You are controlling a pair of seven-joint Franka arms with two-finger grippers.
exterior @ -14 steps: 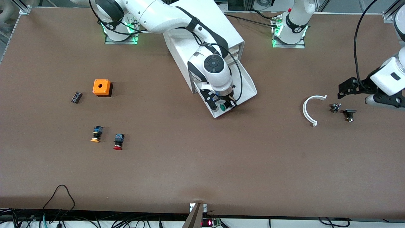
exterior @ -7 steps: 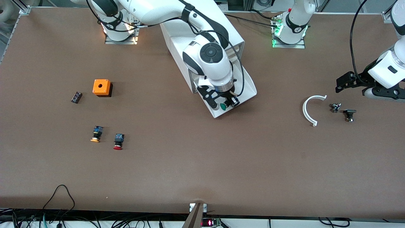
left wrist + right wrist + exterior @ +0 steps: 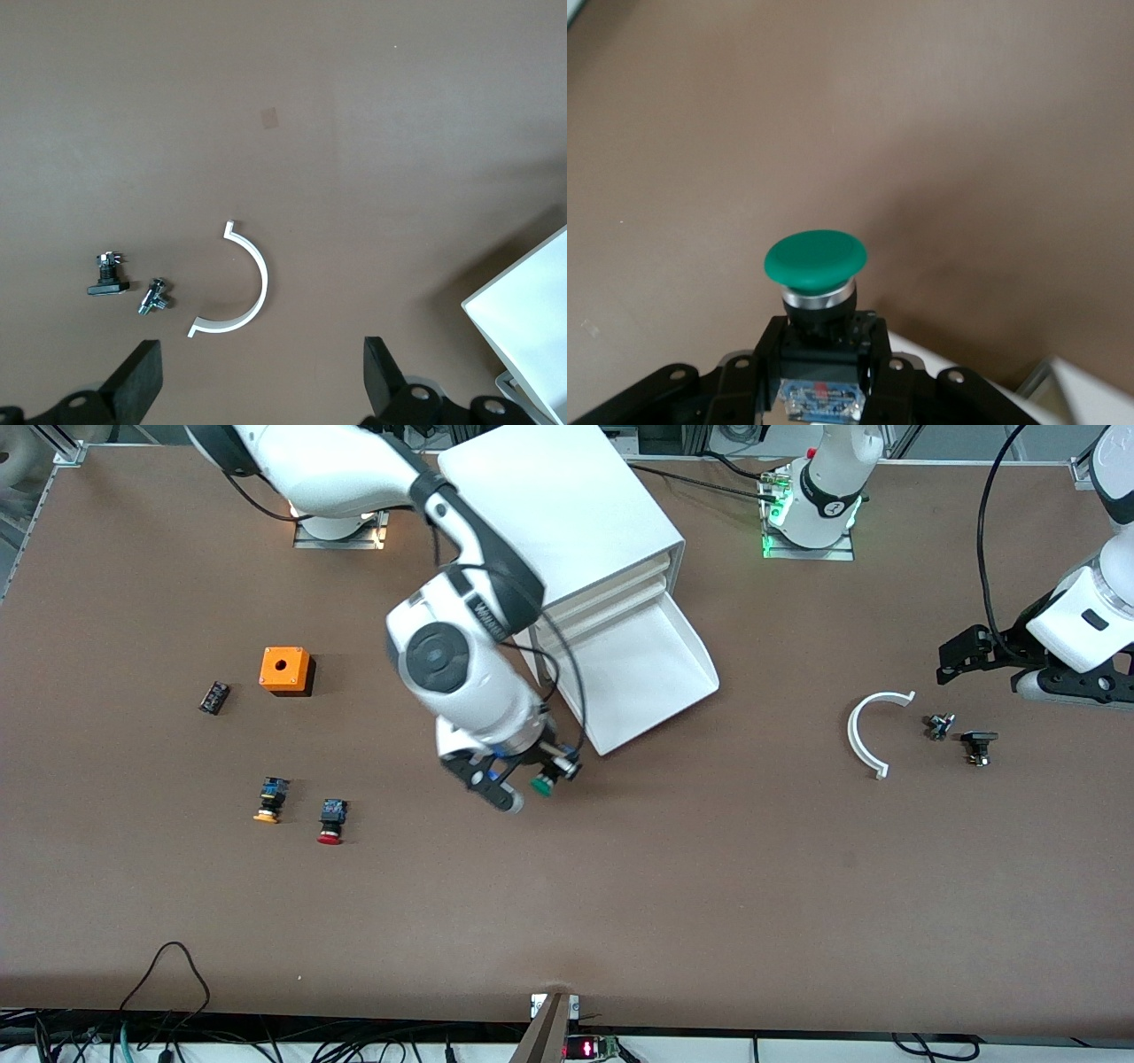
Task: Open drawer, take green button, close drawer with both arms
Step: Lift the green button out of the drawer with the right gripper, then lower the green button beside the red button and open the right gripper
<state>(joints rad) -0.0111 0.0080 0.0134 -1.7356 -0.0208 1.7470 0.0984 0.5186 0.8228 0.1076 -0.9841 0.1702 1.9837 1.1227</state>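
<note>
Brown desk [image 3: 620, 886] surface stretches wide under both arms, with the white cabinet [image 3: 567, 514] as the landmark, standing toward the robots' bases. Toward the right arm's end from the cabinet lie a small black part [image 3: 213, 697], an orange box [image 3: 285, 670] with a round hole, an orange-capped button [image 3: 270, 800] and a red-capped button [image 3: 331, 820], all nearer the camera than the cabinet and well apart from it.

Next comes the right end effector [image 3: 523, 779], over bare desk just beside the drawer's open front. Its fingers are clamped on the black body of the green-capped button [image 3: 543, 782], cap pointing outward; the right wrist view shows the button [image 3: 816, 264] held squarely between the pads.

The drawer [image 3: 651, 673], lowest of three in the cabinet, stands pulled out and looks bare inside.

Toward the left arm's end from the cabinet lie a white curved bracket [image 3: 868, 735] and two small metal fittings [image 3: 939, 726] [image 3: 978, 746]. The left end effector [image 3: 961, 662] hovers over the desk near them, fingers spread apart and holding nothing.

In my judgement the button is out, so the step is carrying it clear and setting it down. Done well, the right arm lowers it gently onto bare desk before releasing, clear of the drawer's front. Closing should then push the drawer front squarely, since the cabinet sits skewed and could slide.
</note>
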